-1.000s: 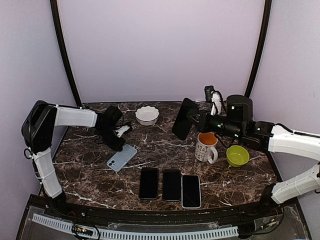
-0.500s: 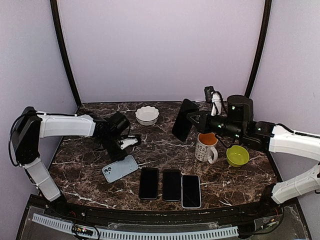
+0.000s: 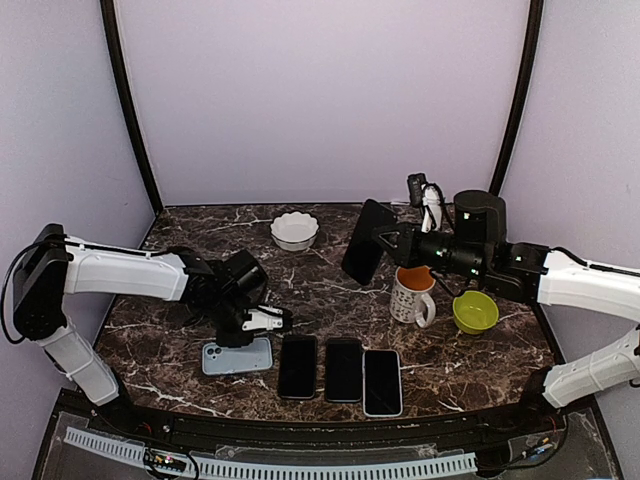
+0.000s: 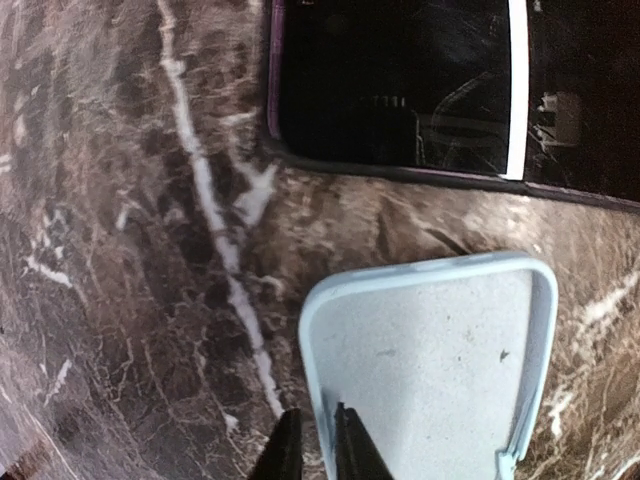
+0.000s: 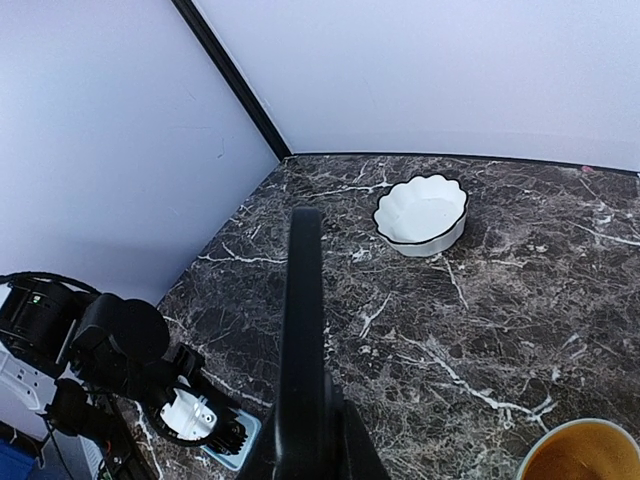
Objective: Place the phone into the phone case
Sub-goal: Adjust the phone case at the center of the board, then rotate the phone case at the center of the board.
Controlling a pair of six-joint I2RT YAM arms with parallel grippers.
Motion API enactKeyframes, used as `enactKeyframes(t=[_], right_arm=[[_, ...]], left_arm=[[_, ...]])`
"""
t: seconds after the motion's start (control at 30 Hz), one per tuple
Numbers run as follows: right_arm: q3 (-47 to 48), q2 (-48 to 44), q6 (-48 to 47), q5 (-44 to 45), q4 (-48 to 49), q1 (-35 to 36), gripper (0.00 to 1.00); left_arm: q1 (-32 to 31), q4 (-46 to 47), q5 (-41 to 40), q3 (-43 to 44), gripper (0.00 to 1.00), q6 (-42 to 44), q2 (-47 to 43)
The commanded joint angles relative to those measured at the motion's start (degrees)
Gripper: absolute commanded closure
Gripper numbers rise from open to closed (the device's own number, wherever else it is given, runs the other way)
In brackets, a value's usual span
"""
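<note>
The phone case (image 3: 237, 357) is dragged by the left pincer (image 3: 252, 336) from the left middle of the tabletop (image 3: 330, 290) toward its near edge, turned crosswise, and brought just beside the leftmost phone (image 3: 298, 365) of the row.

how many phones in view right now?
4. Three lie flat in a row at the table's near edge: left phone, middle phone, right phone. The fourth phone is held up off the table in the right gripper. The light blue case is empty; none appears hidden.

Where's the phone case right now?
Top view: phone case lies flat front-left on the table, just left of the three-phone row, left gripper at its edge.
</note>
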Motion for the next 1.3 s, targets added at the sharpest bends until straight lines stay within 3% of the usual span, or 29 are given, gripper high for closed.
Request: enactKeyframes(t=[0.0, 0.03, 0.1, 0.17, 0.23, 0.27, 0.4, 0.47, 0.67, 0.77, 0.83, 1.07, 1.1, 1.27], right_arm=[[-0.5, -1.2, 0.9, -0.5, 5.0, 0.1, 1.0], [-0.6, -1.4, 0.9, -0.4, 5.0, 0.1, 1.0], [-0.8, -1.7, 0.9, -0.2, 4.8, 0.1, 1.0], [-1.0, -1.9, 0.9, -0.3, 4.7, 0.0, 1.0], [-1.2, -2.0, 0.8, -0.4, 4.5, 0.0, 1.0], [-1.2, -1.9, 0.8, -0.5, 4.5, 0.1, 1.0], [-1.6, -1.8, 0.7, -0.9, 4.8, 0.0, 1.0], [-1.6, -1.7, 0.7, -1.1, 4.9, 0.1, 1.0], [-2.0, -2.2, 0.7, -1.4, 4.5, 0.1, 1.0], [-2.3, -2.5, 0.7, -1.3, 4.6, 0.1, 1.0], [-2.4, -2.5, 0.8, -1.2, 4.7, 0.1, 1.0], [-1.8, -2.6, 0.3, -1.0, 4.3, 0.1, 1.0], [-1.7, -2.6, 0.3, -0.9, 4.2, 0.1, 1.0], [-1.3, -2.5, 0.0, -0.9, 4.2, 0.1, 1.0]], left_arm=[[0.2, 6.7, -6.9, 0.8, 0.68, -1.0, -1.6], [0.1, 7.7, -8.1, 0.8, 0.48, -4.3, -1.8], [0.1, 9.8, -11.4, 0.9, 0.28, -11.2, -2.7], [0.1, 11.0, -15.9, 0.9, 0.19, -21.4, -4.0], [0.7, 9.6, -21.5, 1.0, 0.15, -36.9, -6.4], [1.9, 6.1, -21.6, 0.9, 0.16, -48.9, -7.3], [6.0, 3.5, -10.8, -6.6, 0.28, -71.8, -13.6], [7.0, 3.9, -8.2, -11.3, 0.28, -76.9, -16.0], [9.4, 1.0, -4.7, -18.3, 0.24, -79.7, -18.1], [9.4, 1.1, -3.2, -20.5, 0.31, -80.2, -18.4], [9.4, 1.3, -1.8, -21.6, 0.41, -80.4, -18.3], [9.3, 0.9, 1.7, -20.9, 0.96, -74.3, -17.9], [9.3, 0.6, 1.6, -20.4, 0.99, -72.8, -17.6], [9.3, 0.1, -2.6, -15.5, 1.0, -67.3, -17.7]])
